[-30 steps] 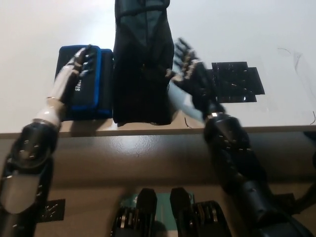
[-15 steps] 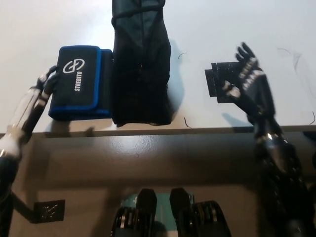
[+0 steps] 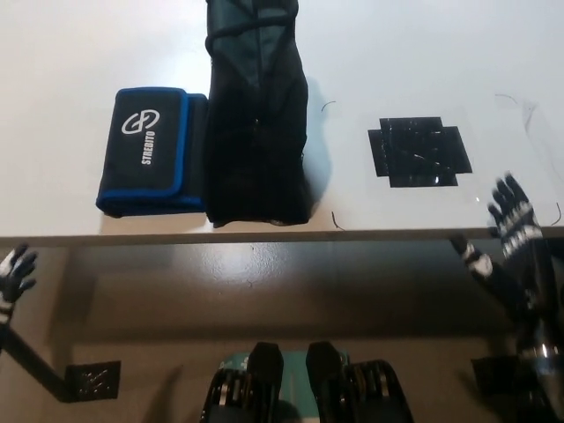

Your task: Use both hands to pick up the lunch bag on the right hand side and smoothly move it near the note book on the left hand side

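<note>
- Bag [image 3: 256, 115] stands upright on the table [image 3: 423, 53], touching the notebook [image 3: 150, 150] on its left.
- Left hand [image 3: 13, 273] and right hand [image 3: 511, 238]: both empty, fingers spread, off the table edge.
- Looks done, so I'd just keep clear and not bump it.

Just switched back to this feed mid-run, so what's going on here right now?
Neither hand holds anything. The tall black lunch bag stands on the white table, right against the blue-edged black notebook on its left. The white left hand is open, down off the table's front edge at the far left. The black right hand is open too, at the front edge on the far right, below the patch of black tape. Both are clear of the bag.
</note>
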{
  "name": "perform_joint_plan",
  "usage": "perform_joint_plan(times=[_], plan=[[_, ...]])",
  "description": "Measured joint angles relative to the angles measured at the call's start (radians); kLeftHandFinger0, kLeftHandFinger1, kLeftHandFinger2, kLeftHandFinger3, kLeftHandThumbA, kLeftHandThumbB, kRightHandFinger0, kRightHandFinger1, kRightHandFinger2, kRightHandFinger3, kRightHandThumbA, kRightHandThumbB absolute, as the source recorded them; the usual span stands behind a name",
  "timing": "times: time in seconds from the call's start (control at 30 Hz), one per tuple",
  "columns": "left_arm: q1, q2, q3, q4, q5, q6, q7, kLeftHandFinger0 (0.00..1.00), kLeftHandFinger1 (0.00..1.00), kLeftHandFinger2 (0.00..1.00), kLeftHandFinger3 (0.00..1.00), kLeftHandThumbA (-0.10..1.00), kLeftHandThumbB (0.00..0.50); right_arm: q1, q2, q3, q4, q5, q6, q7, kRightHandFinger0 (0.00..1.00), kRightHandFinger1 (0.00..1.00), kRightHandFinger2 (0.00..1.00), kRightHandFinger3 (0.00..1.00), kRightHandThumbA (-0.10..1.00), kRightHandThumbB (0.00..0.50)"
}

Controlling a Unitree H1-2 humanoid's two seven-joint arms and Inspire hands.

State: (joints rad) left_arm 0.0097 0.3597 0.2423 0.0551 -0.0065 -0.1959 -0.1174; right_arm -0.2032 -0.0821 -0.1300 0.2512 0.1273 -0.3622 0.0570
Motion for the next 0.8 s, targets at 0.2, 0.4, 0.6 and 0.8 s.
perform_joint_plan(times=[0.2,0.4,0.6,0.8], plan=[[0.013,-0.014,0.032,0.104,-0.024,-0.068,0.002,0.81,0.71,0.74,0.88,1.0,0.13,0.071,0.001,-0.003,-0.001,0.004,-0.008,0.001,0.97,1.0,1.0,1.0,1.0,0.112],[0.001,-0.018,0.046,0.192,-0.044,-0.134,0.002,0.94,0.82,0.84,0.95,1.0,0.131,0.102,0.001,-0.003,0.001,0.006,-0.018,0.001,0.93,0.99,1.0,1.0,1.0,0.081],[0.0,-0.017,0.048,0.242,-0.058,-0.187,0.003,1.0,0.91,0.89,1.0,1.0,0.138,0.089,0.001,-0.015,0.067,0.006,-0.029,0.002,0.95,1.0,1.0,1.0,1.0,0.126],[-0.018,-0.016,0.048,0.27,-0.064,-0.216,0.003,1.0,0.96,0.96,1.0,1.0,0.164,0.065,0.001,-0.027,0.116,0.007,-0.034,0.005,0.96,1.0,1.0,1.0,1.0,0.128]])
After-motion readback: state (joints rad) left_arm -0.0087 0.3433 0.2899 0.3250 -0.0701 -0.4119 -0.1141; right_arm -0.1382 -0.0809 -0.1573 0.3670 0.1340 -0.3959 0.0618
